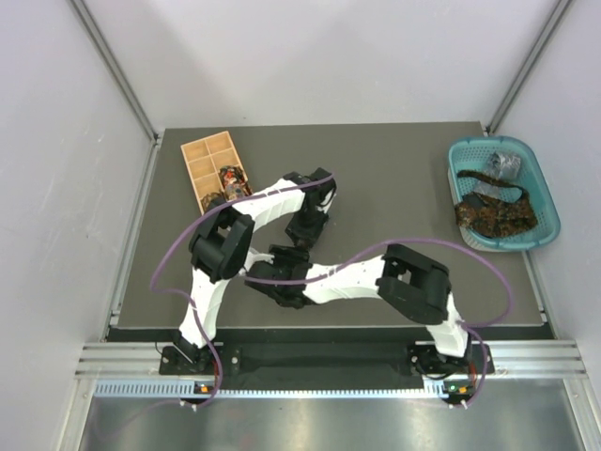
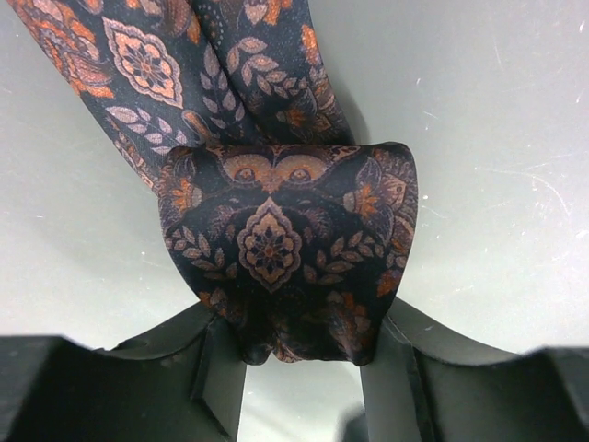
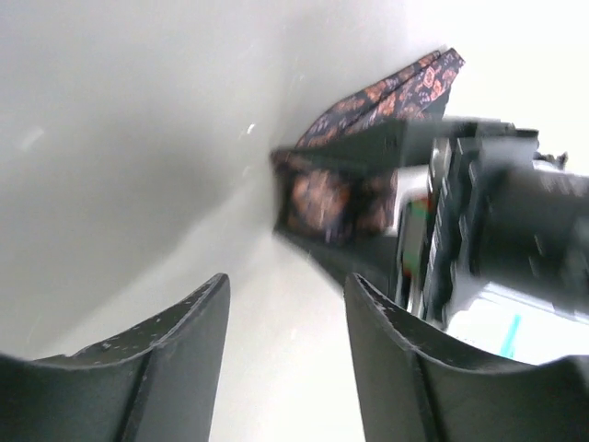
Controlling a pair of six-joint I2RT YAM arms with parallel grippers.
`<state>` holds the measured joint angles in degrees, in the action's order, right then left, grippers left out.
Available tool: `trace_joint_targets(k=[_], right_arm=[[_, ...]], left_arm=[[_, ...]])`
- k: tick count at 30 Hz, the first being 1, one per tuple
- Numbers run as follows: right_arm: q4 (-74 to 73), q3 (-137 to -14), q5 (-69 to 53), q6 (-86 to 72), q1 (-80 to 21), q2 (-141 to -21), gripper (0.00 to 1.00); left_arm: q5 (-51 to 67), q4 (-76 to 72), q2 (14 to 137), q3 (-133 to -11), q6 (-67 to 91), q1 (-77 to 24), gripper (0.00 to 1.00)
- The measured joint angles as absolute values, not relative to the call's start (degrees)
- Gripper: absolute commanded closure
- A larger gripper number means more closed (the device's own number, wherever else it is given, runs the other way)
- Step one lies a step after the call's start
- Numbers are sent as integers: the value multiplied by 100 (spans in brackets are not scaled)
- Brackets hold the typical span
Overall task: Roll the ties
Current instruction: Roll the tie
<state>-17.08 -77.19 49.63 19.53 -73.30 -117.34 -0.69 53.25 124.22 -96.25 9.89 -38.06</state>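
My left gripper (image 2: pixel 304 343) is shut on the folded end of a dark paisley tie (image 2: pixel 276 239) with orange and tan motifs. The rest of the tie trails away over the grey table. In the top view this gripper (image 1: pixel 302 233) is mid-table and the arms hide the tie. My right gripper (image 3: pixel 285 299) is open and empty, just beside the left one (image 1: pixel 272 268). The right wrist view shows the held tie (image 3: pixel 322 198) ahead of its fingers. More ties (image 1: pixel 493 216) lie in the teal basket. Small tie coils (image 1: pixel 232 178) sit in the wooden box.
The teal plastic basket (image 1: pixel 543 183) stands at the back right. The tan wooden compartment box (image 1: pixel 207 155) stands at the back left. White walls enclose the table on three sides. Purple cables loop over both arms.
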Motion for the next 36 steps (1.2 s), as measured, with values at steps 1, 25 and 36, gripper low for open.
trace_joint_targets(k=[1, 25, 36], right_arm=[[-1662, -7518, 4893, 1946, -7413, -11520, 48], [-298, -4250, 2180, -1647, -3964, -6820, 47], [-176, -4198, 1372, -1979, -3601, -7102, 48]], left_arm=[[-71, 5321, 12420, -9620, 989, -3806, 84], [-121, 4729, 11987, -8986, 1059, -3791, 54], [-141, 4650, 11942, -8923, 1149, -3791, 24]])
